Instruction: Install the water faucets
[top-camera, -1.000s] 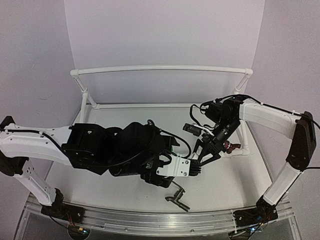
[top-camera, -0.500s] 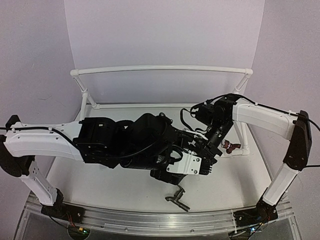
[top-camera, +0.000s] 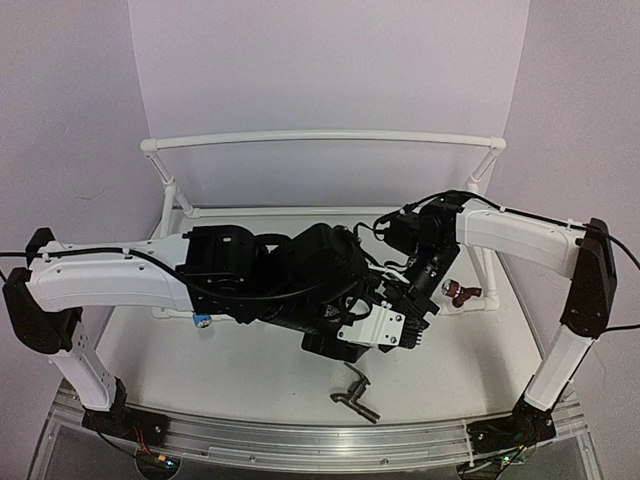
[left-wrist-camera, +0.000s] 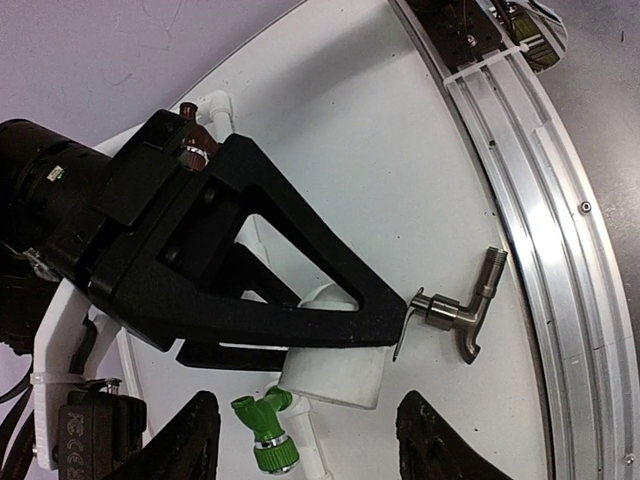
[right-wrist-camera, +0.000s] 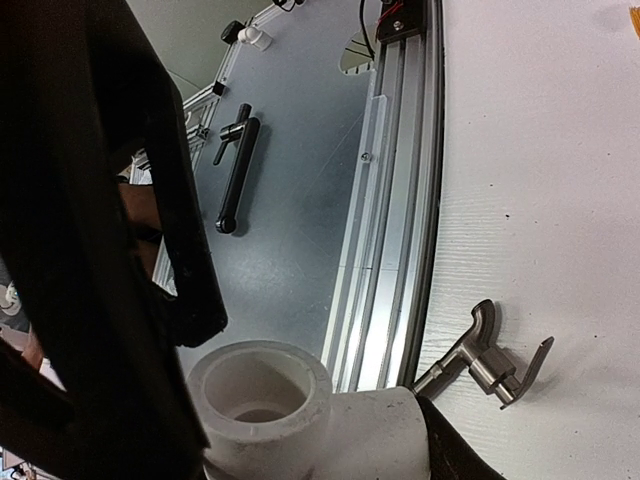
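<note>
Top external view: both arms meet mid-table. Right gripper (right-wrist-camera: 320, 400) is clamped on a white plastic pipe fitting (right-wrist-camera: 262, 385), one finger on either side. Left gripper (left-wrist-camera: 318, 440) has fingers wide apart and holds nothing, just beside that fitting. Dark grey metal faucet with bent lever handle (top-camera: 355, 393) lies loose on the white table (top-camera: 240, 370), near the front aluminium rail (top-camera: 300, 435), apart from both grippers. Green faucet (left-wrist-camera: 265, 432) sits just beside the fitting. Maroon faucet (top-camera: 460, 293) sits on the white pipe at right.
</note>
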